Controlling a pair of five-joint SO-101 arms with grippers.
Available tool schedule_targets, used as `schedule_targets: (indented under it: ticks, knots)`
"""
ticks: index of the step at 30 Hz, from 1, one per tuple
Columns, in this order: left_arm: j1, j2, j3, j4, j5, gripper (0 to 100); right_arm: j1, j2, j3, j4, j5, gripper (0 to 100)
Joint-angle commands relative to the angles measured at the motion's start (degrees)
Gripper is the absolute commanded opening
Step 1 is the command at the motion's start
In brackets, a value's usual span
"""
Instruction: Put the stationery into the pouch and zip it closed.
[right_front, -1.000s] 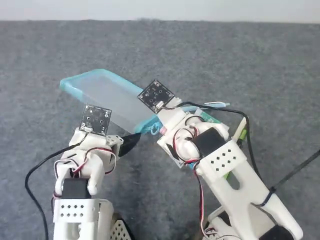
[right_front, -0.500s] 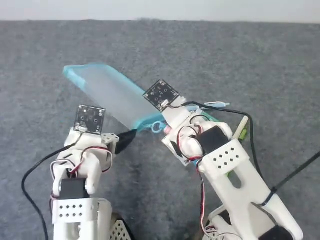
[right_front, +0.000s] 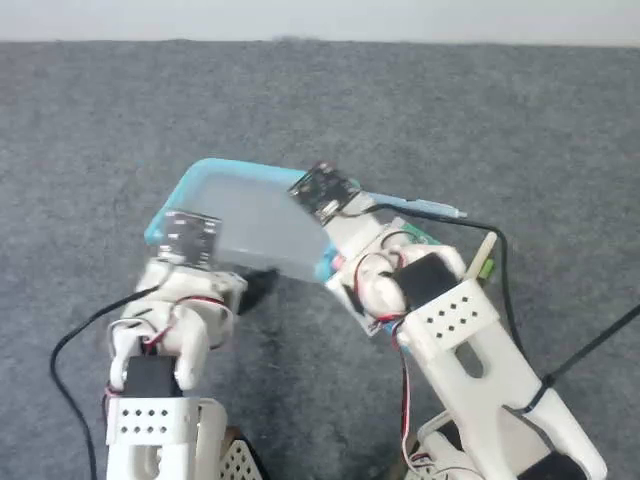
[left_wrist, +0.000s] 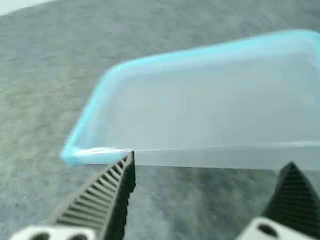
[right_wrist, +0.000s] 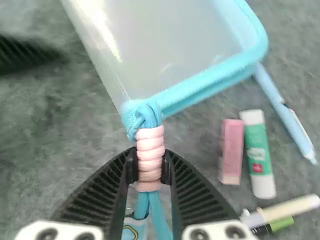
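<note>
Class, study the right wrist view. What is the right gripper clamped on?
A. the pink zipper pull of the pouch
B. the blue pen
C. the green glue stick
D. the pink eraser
A: the right gripper is shut on the pink zipper pull at the corner of the pouch, while the blue pen, pink eraser and green glue stick lie loose beside it.

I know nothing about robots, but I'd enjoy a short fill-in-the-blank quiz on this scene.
The right claw is shut on the ___ zipper pull of the pouch.
The left claw stands ___ near the pouch's edge.
The eraser, glue stick and pen lie ___ the pouch, not in it.
Missing words: pink; open; outside.
</note>
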Motion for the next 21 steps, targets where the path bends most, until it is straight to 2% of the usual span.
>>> schedule_targets:
  ticks: [1,4,9,15,21]
  knots:
    - [8.6,-5.7,-4.8,8.1,0.0,42,-3.9,-1.0,-4.7,0.7,0.3,0.6]
    - [11.5,-13.9,-4.0,12.8,-0.3,44,-6.0,-1.0,-7.5,2.5,0.3,0.6]
    - [11.8,-23.6,0.8,13.3,-3.2,44,-8.7,-1.0,-9.3,4.5,-0.1,0.6]
    - [8.6,-20.5,1.9,10.5,-3.4,44,-11.1,-1.0,-9.7,6.7,0.0,0.6]
    - [3.3,-11.8,3.8,2.2,-5.6,44,-6.2,-1.1,-9.7,7.0,1.8,0.6]
